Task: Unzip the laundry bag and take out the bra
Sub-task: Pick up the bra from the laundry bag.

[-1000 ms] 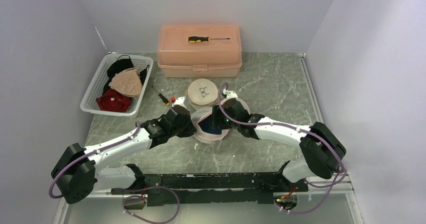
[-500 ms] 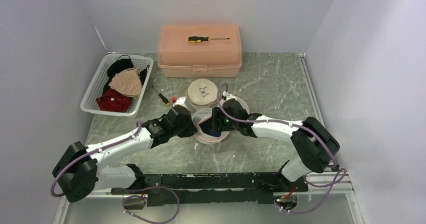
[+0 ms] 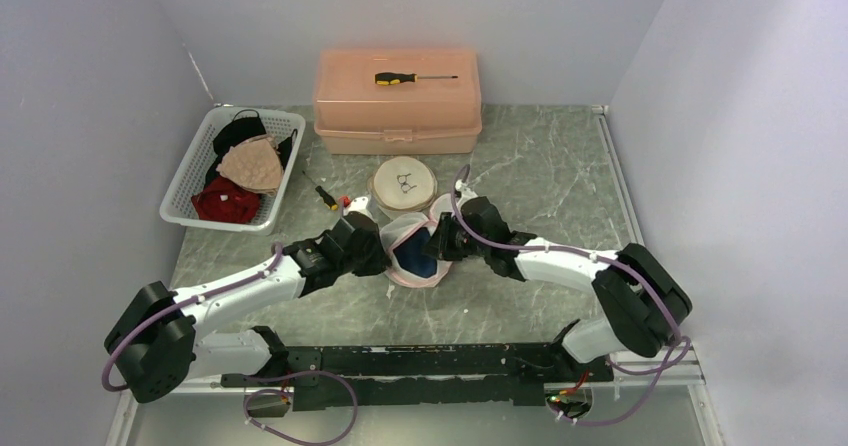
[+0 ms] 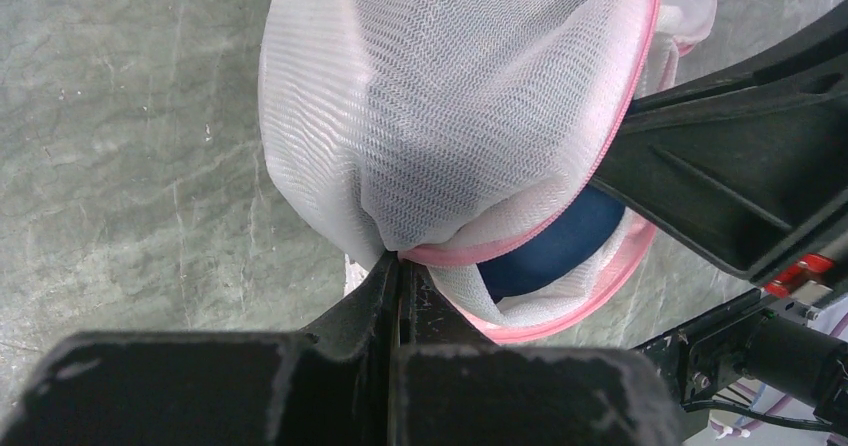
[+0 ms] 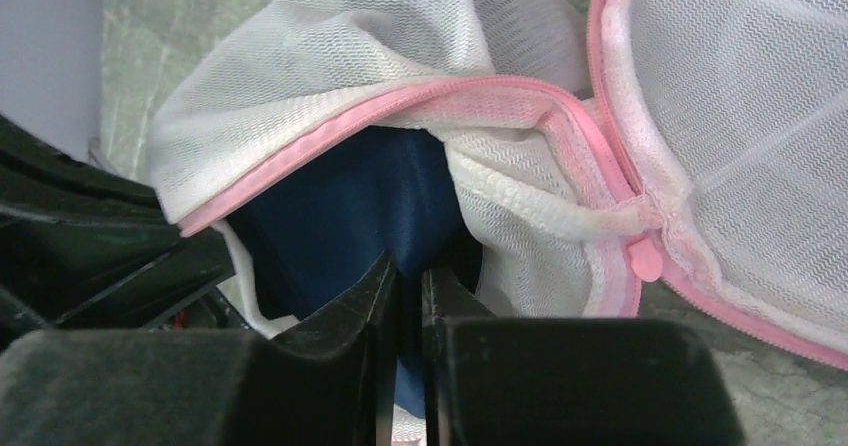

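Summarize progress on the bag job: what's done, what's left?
Done: laundry bag unzipped, its pink zipper gaping. In hand: left gripper pinches the bag's rim; right gripper is closing on the navy bra at the opening. Left: pull the bra out; most of it sits inside the mesh.

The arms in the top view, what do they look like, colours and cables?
Both the left arm and right arm have white links and bulky black joints. A purple cable loops along each. The left tool and right tool are matte black.

Bra [image 5: 340,206] inside laundry bag [image 4: 440,96]
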Controlling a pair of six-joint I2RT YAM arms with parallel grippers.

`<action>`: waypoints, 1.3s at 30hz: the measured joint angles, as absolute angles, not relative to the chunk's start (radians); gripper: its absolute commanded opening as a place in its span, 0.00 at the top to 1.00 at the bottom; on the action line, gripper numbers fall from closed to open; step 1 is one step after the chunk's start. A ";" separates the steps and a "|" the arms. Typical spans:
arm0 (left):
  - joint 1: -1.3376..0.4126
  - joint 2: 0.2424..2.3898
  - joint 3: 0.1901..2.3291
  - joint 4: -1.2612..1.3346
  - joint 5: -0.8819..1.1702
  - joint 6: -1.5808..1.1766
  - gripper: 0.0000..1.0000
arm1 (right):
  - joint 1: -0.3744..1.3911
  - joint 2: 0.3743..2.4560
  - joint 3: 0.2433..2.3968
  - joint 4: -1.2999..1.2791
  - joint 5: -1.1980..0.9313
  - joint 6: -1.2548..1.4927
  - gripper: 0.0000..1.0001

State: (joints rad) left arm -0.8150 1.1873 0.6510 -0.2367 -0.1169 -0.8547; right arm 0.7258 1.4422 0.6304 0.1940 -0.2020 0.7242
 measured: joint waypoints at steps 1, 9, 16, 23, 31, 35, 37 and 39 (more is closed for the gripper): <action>-0.815 1.187 0.651 -0.237 -0.117 -0.855 0.97 | 0.723 1.435 0.630 0.197 -0.212 0.726 0.97; -0.815 1.186 0.651 -0.256 -0.123 -0.855 0.97 | 0.684 1.340 0.606 0.202 -0.287 0.729 1.00; -0.815 1.165 0.658 -0.306 -0.155 -0.855 0.97 | 0.610 1.181 0.593 0.169 -0.440 0.704 1.00; -0.815 1.163 0.696 -0.331 -0.177 -0.854 0.97 | 0.601 1.098 0.598 0.125 -0.575 0.656 1.00; -0.815 1.164 0.727 -0.339 -0.182 -0.851 0.97 | 0.540 1.066 0.547 0.286 -0.744 0.755 1.00; -0.815 1.164 0.728 -0.342 -0.183 -0.851 0.97 | 0.531 1.065 0.537 0.349 -0.792 0.802 1.00; -0.815 1.164 0.728 -0.342 -0.184 -0.851 0.97 | 0.527 1.060 0.536 0.373 -0.806 0.820 1.00; -0.815 1.164 0.728 -0.342 -0.185 -0.851 0.97 | 0.524 1.050 0.533 0.408 -0.824 0.841 1.00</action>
State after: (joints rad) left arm -0.8150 1.1645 0.7280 -0.3416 -0.1852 -0.8513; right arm 0.5236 1.0496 0.5327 0.4080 -0.8238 0.8413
